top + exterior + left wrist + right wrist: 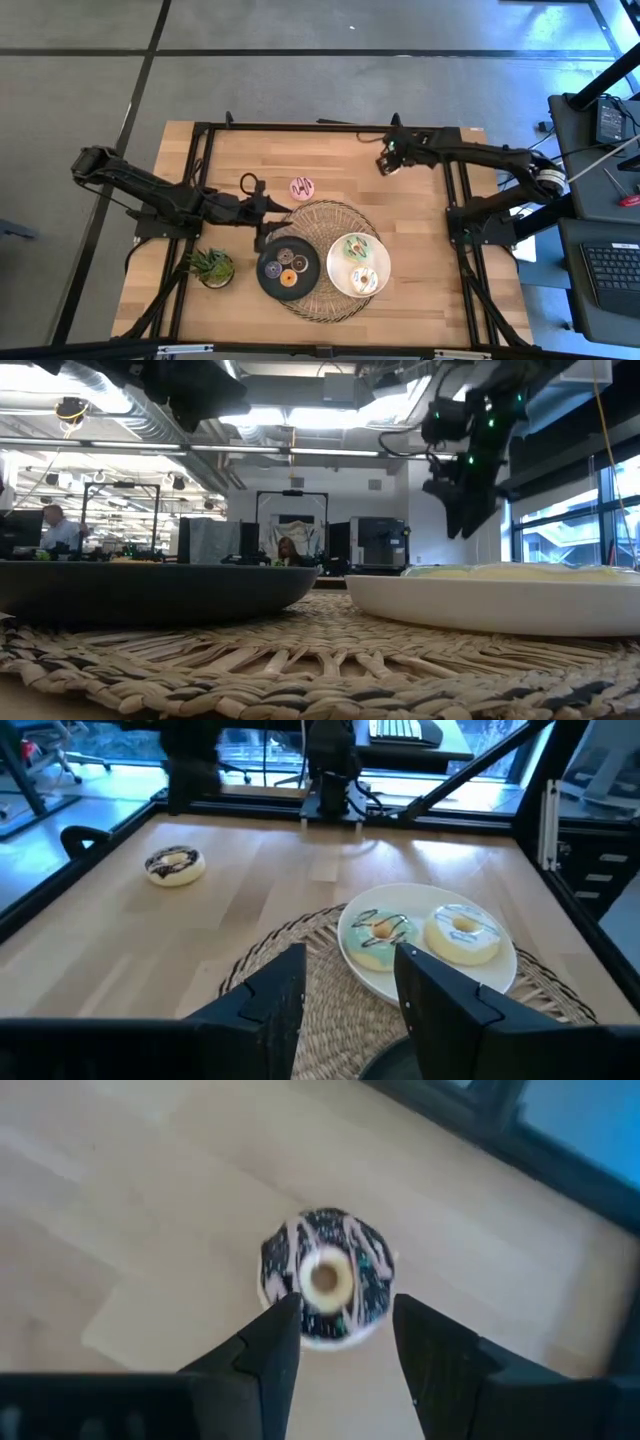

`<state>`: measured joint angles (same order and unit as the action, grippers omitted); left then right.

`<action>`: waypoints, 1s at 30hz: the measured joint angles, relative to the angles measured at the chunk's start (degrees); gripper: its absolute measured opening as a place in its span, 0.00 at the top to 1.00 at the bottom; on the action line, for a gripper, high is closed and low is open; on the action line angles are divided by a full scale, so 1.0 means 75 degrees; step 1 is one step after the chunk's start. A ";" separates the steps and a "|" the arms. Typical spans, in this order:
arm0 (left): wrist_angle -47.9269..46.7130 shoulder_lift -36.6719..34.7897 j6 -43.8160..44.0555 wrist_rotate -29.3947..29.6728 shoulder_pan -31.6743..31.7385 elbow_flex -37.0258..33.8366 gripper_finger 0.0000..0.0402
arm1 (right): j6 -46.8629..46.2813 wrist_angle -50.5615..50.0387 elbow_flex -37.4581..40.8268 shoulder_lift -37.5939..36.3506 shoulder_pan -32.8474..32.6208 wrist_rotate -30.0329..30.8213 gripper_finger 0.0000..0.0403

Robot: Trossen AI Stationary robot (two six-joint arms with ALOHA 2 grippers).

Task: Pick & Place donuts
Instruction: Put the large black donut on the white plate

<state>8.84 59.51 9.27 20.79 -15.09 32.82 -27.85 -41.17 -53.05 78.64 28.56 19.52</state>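
table: bare wood open toward back edge and right side | woven mat: front centre, holds black plate and white plate | right gripper: released, above chocolate-and-white donut near back edge | left gripper: released, at mat's left rim | pink donut: just behind mat

Dark plate left, white plate right, both on woven mat.

Both arms are dark, slender and multi-jointed. The right arm carries green indicator lights near its wrist and a pale elbow collar. The left arm is black throughout.
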 joint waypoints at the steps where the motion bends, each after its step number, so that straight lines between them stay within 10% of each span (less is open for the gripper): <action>1: -0.0008 0.0000 0.0001 -0.0051 0.0000 0.0000 0.63 | 0.0168 0.0311 0.0149 0.0010 0.0247 -0.0254 0.60; 30: -0.0005 0.0000 0.0070 -0.0153 -0.0023 0.0000 0.63 | 0.0989 0.2902 0.1368 0.1971 0.1501 -0.0810 0.65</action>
<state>8.80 59.51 9.79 19.64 -15.27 32.82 -20.43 -19.41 -42.78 93.43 39.81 13.45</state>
